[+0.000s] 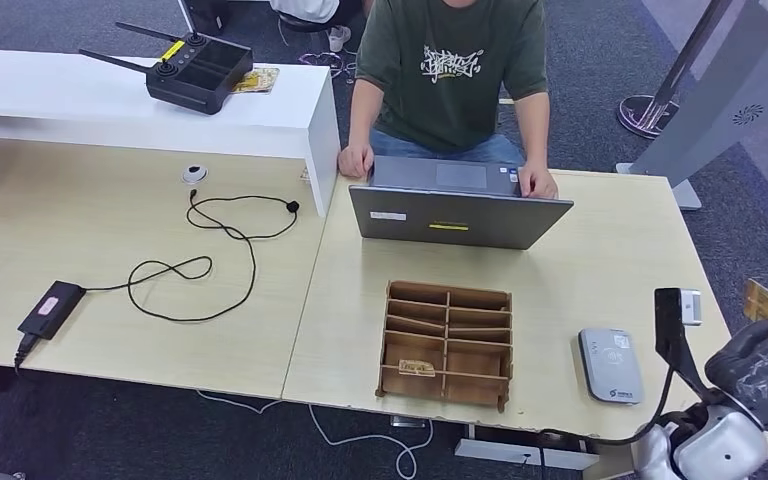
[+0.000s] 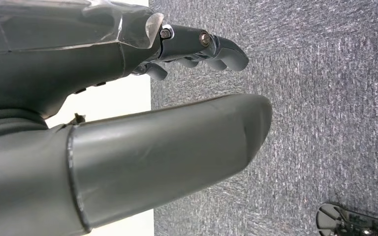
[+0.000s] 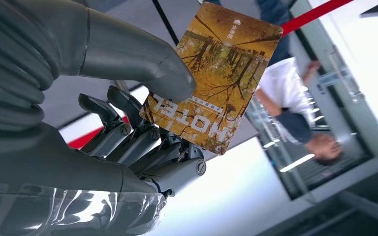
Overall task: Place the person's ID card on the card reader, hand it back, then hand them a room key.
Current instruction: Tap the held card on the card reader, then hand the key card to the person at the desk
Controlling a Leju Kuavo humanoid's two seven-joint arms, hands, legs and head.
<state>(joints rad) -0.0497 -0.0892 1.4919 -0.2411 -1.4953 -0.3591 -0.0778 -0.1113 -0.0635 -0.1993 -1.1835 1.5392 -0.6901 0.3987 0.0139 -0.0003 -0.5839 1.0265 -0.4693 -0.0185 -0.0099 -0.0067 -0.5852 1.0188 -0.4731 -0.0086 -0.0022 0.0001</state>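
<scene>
Right hand (image 3: 128, 142) raised at table's right edge, thumb and fingers (image 3: 113, 123) pinching room key (image 3: 216, 78); left hand (image 2: 128, 123) fingers apart, empty.

You've got a light wood table (image 1: 610, 240): card reader (image 1: 610, 365) nearest the right hand (image 1: 765, 365), wooden organizer (image 1: 447, 343) beyond, laptop (image 1: 457, 205) farthest

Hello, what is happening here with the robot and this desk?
The robot's right hand pinches a yellow card printed HOTEL, raised off the desk's right end. The grey card reader lies bare on the desk beside a wooden organizer. A person opposite rests both hands at the sides of a laptop. The left hand holds nothing.
</scene>
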